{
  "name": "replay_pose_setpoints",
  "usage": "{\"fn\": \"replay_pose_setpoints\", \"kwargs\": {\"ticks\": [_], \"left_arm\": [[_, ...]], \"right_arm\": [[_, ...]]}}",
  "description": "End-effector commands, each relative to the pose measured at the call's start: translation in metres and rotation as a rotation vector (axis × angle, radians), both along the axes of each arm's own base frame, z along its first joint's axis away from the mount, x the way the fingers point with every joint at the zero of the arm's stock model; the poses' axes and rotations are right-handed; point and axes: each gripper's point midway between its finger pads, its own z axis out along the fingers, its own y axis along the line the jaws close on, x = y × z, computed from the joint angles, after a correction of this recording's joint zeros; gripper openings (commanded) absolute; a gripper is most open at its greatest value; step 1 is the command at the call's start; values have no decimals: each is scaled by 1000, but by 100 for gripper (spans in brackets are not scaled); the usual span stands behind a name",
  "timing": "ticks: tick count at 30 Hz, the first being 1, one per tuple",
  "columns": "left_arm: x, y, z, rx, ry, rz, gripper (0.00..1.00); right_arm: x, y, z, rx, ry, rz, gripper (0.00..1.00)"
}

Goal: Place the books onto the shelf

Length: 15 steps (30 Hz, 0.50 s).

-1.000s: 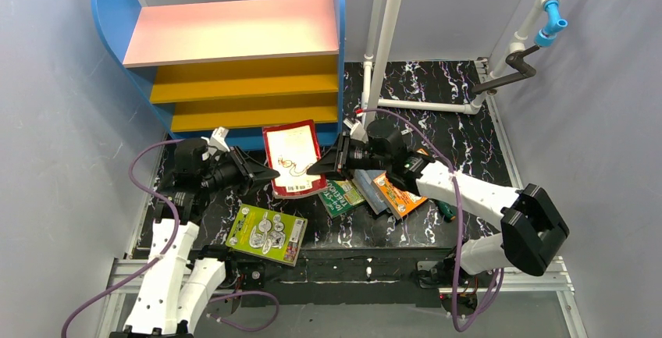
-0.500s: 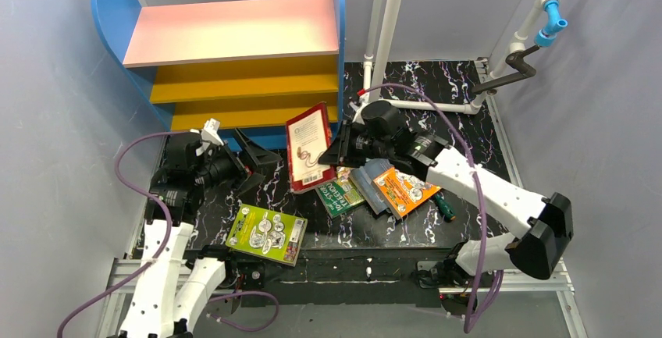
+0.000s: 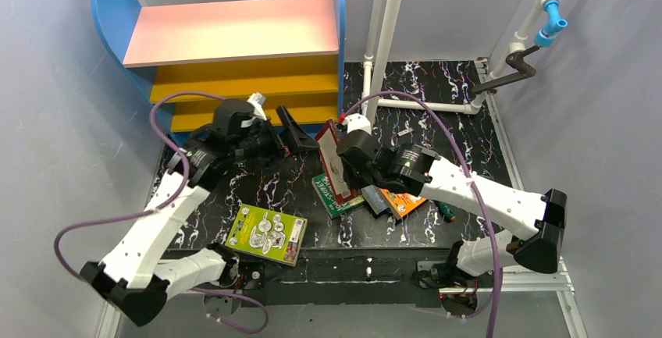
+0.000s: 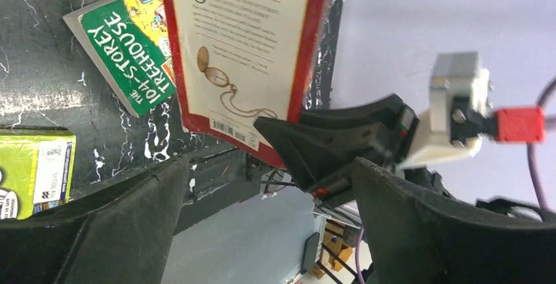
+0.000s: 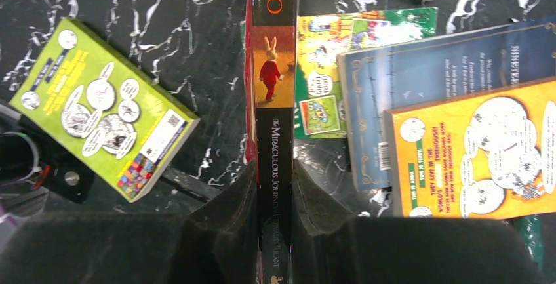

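Note:
My right gripper (image 3: 337,160) is shut on the red-bordered book (image 3: 332,157), held on edge above the table just right of the shelf's (image 3: 234,37) lower corner. In the right wrist view its dark spine (image 5: 272,67) runs up from between my closed fingers (image 5: 229,199). My left gripper (image 3: 295,131) stands open and empty beside the book, in front of the lowest yellow shelf; its wrist view shows the book's back cover (image 4: 242,54). Flat on the table lie the lime-green book (image 3: 265,234), the green one (image 3: 334,191), the dark blue one (image 3: 376,197) and the orange one (image 3: 403,201).
White pipes (image 3: 386,33) stand just right of the shelf, with a horizontal pipe (image 3: 425,106) behind the books. A small green-handled screwdriver (image 3: 445,211) lies right of the orange book. Grey walls close in on both sides.
My left gripper let go of the red-bordered book, opened wide and moved up toward the shelf. My right gripper turned the book from flat to on edge and swung it right.

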Motion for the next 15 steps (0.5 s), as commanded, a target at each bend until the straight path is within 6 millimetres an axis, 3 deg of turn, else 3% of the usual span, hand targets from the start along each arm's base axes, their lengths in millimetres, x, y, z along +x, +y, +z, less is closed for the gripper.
{"fn": "replay_pose_setpoints", "kwargs": {"ticks": [1,6,15], "left_arm": [[15,-15,-12,58,39,52,95],[25,-30,-12,82,60,68,89],[37,-20,-2,134,134,202,84]], "right_arm": [[11,-8,24,84,-106,-39,1],[4,-5,22,93,-106,-11,1],[-9,9,23,92,-155,83,1]]}}
